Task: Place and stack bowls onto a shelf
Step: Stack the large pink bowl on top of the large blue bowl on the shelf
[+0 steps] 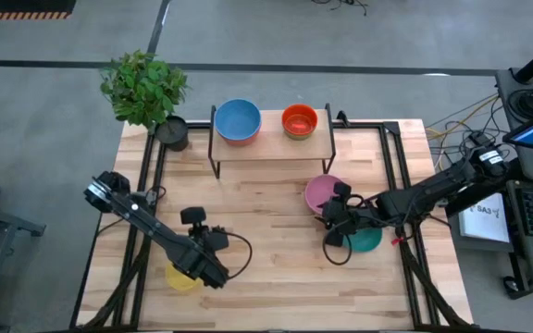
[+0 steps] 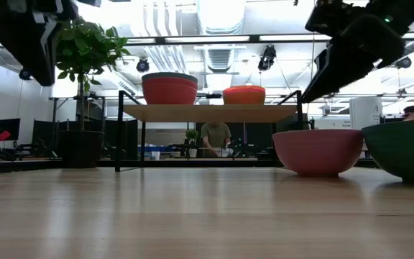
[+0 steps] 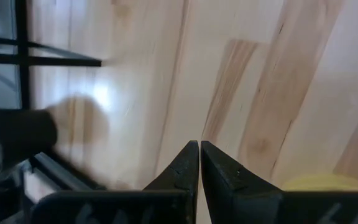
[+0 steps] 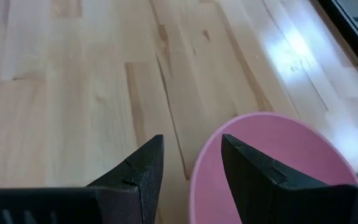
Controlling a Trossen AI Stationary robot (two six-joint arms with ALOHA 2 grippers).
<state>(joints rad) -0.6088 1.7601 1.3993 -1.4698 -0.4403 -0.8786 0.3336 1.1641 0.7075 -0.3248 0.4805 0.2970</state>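
The shelf (image 1: 271,143) stands at the table's far side. On it are a blue bowl (image 1: 238,120), nested in a red bowl (image 2: 169,90), and an orange bowl (image 1: 299,120). A pink bowl (image 1: 320,191) and a teal bowl (image 1: 368,240) sit on the table at right. My right gripper (image 4: 191,158) is open and hovers above the pink bowl's near rim (image 4: 197,180), one finger over the bowl's inside, one outside. My left gripper (image 3: 199,149) is shut, above the table beside the yellow bowl (image 1: 179,277). No purple or green bowl is in view.
A potted plant (image 1: 146,92) in a dark pot (image 1: 171,132) stands at the far left corner, beside the shelf. Bare wooden tabletop (image 1: 266,268) lies between the two arms. A person (image 2: 215,137) sits in the room beyond the table.
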